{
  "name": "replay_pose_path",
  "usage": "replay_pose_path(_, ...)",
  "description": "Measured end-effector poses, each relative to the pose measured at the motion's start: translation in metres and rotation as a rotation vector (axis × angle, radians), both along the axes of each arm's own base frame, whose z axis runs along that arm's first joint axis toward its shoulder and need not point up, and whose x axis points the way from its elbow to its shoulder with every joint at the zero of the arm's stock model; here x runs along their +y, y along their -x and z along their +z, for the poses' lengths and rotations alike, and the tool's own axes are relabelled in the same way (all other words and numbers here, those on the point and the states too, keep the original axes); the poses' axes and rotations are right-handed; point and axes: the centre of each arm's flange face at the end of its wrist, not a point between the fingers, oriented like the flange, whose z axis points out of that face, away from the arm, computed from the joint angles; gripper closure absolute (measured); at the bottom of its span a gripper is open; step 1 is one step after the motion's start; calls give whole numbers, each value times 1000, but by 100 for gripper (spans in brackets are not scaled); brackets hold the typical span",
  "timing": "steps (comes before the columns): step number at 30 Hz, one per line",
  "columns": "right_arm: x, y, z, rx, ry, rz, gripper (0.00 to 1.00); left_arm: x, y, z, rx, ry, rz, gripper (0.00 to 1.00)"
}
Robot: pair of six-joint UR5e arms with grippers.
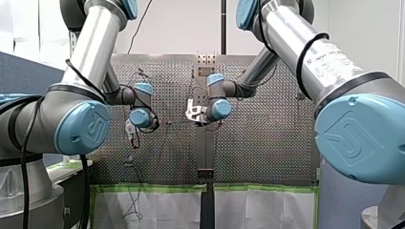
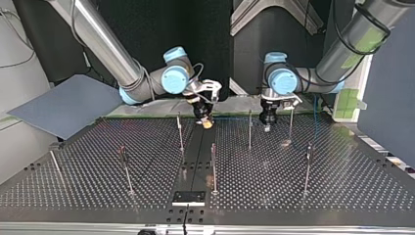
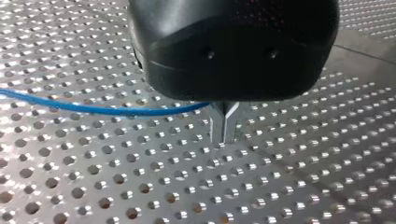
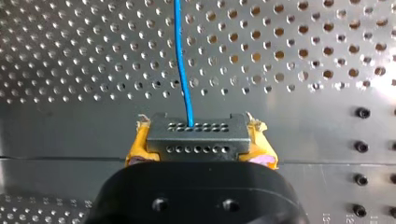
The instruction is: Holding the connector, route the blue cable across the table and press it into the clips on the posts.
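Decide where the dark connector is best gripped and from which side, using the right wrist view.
Grip the connector by its two short end faces, approaching from the back, opposite the face where the blue cable exits. Those ends look flat and parallel, which suits pads, and the cable is left free to run ahead. My right gripper holds it this way, yellow pads on either end.

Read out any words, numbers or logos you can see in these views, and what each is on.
Nothing reads clearly.
Blue joint cap: embossed emblem only, no legible letters.
Arm tube of my right arm: small printed line, too blurred to read.
Table plate: tiny engraved numbers, too small to read.
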Motion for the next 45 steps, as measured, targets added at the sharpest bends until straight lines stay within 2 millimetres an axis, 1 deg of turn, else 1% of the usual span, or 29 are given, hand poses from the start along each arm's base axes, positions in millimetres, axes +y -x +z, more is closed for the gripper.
replay_pose_path(5, -9, 4, 4, -7, 7, -10, 100, 7, -16, 13, -26, 12, 2, 98)
replay_pose_path(12, -18, 5, 11, -16, 18, -17, 100, 15, -23, 18, -38, 15, 0, 98)
replay_pose_path(13, -19, 5, 12, -17, 19, -17, 100, 15, -23, 18, -38, 15, 0, 94)
replay_pose_path(14, -19, 5, 12, -17, 20, -17, 100, 15, -23, 18, -37, 15, -2, 80)
replay_pose_path(15, -19, 4, 13, -17, 21, -17, 100, 15, -23, 17, -35, 15, -3, 80)
replay_pose_path(16, -19, 4, 13, -17, 21, -17, 100, 15, -23, 17, -32, 14, -4, 63)
replay_pose_path(17, -19, 4, 13, -17, 21, -17, 100, 14, -22, 16, -27, 13, -6, 50)
replay_pose_path(18, -19, 4, 13, -17, 21, -17, 100, 13, -21, 16, -22, 10, -8, 50)
replay_pose_path(19, -19, 4, 13, -17, 21, -17, 100, 12, -20, 15, -17, 7, -9, 37)
replay_pose_path(20, -19, 4, 13, -16, 21, -17, 100, 11, -19, 15, -8, 1, -9, 18)
replay_pose_path(21, -19, 4, 13, -16, 21, -17, 100, 10, -17, 14, -1, -4, -8, 18)
replay_pose_path(22, -19, 4, 13, -15, 21, -16, 100, 10, -16, 13, 7, -10, -6, 3)
replay_pose_path(23, -19, 4, 13, -15, 21, -16, 100, 9, -15, 12, 19, -20, -3, 0)
replay_pose_path(31, -18, 5, 13, -8, 16, -15, 100, 4, -2, 8, 94, -81, 29, 0)
replay_pose_path(37, -18, 5, 12, -6, 13, -15, 100, -7, 12, 21, 121, -117, 18, 0)
replay_pose_path(40, -18, 5, 12, -5, 13, -15, 100, -13, 24, 26, 141, -120, 7, 0)
replay_pose_path(45, -15, 4, 12, 0, 7, -11, 100, -20, 55, 32, 191, -136, -3, 0)
